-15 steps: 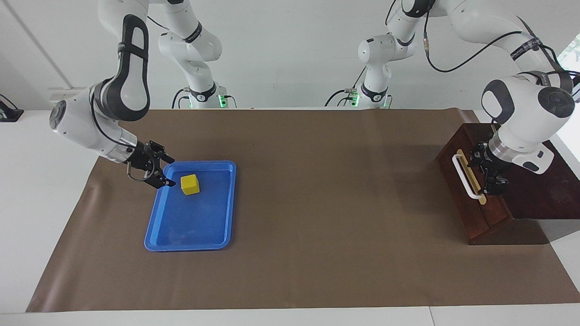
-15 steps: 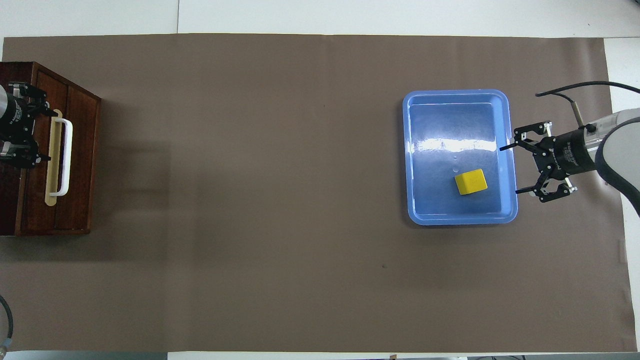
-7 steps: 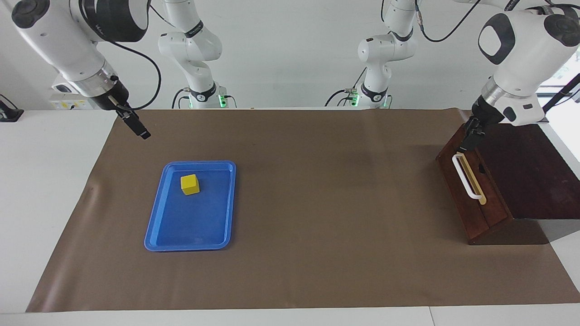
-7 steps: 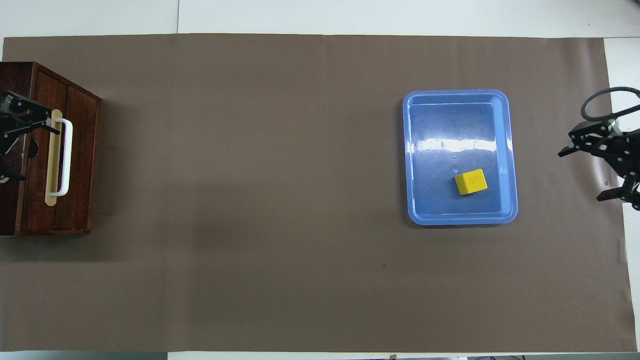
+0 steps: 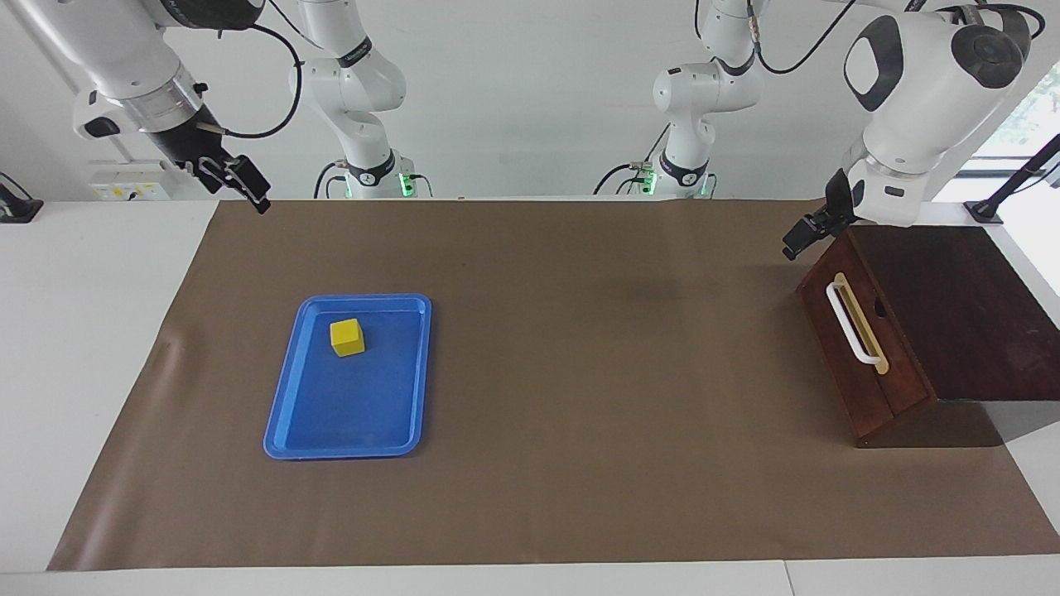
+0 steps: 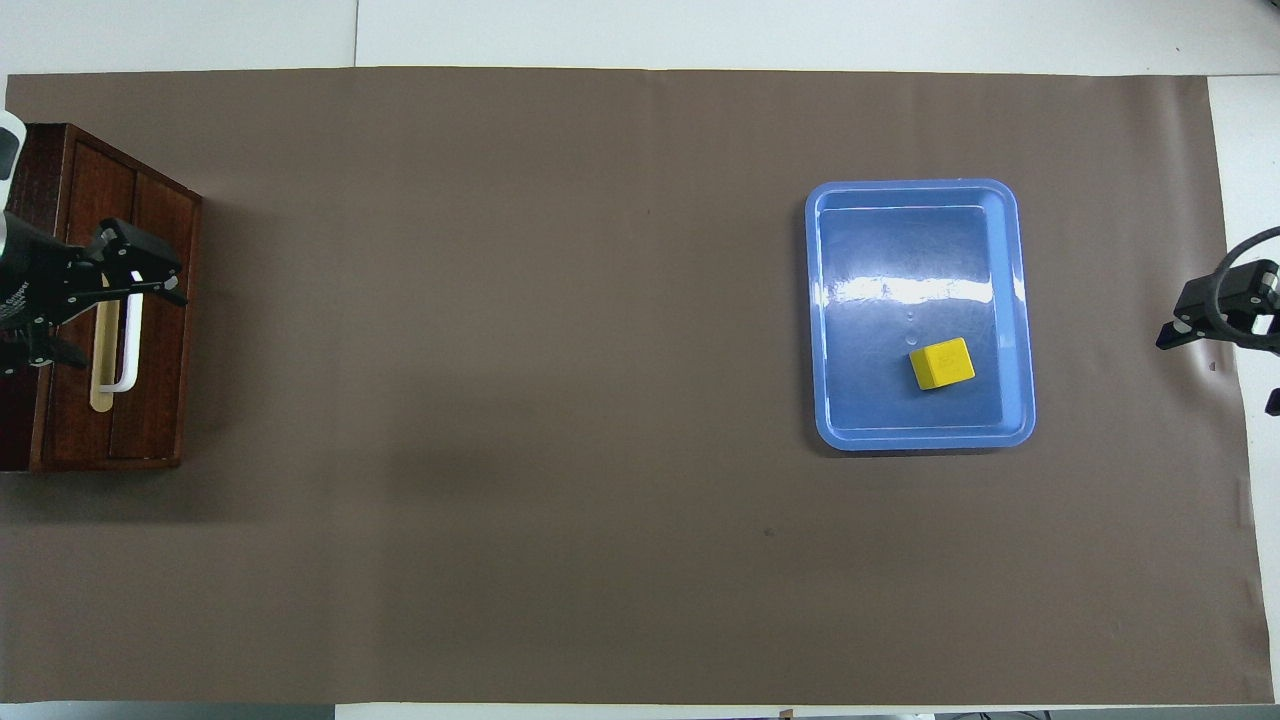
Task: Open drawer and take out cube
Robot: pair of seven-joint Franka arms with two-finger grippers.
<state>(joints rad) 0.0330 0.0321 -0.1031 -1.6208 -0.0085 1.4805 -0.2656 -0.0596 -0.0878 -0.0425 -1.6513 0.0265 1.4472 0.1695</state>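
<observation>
The dark wooden drawer is pushed in, its white bar handle free, at the left arm's end of the table. A small yellow cube lies in the blue tray, toward the tray's end nearer the robots. My left gripper hangs open and empty in the air over the drawer's front, at the handle's middle. High over the mat at the right arm's end, my right gripper is open and empty.
A brown mat covers most of the white table. The drawer's cabinet top is flat.
Both grippers have lifted away. The right one rose from the tray's rim beside the cube. The left one rose from the drawer handle. Cube and drawer have not moved.
</observation>
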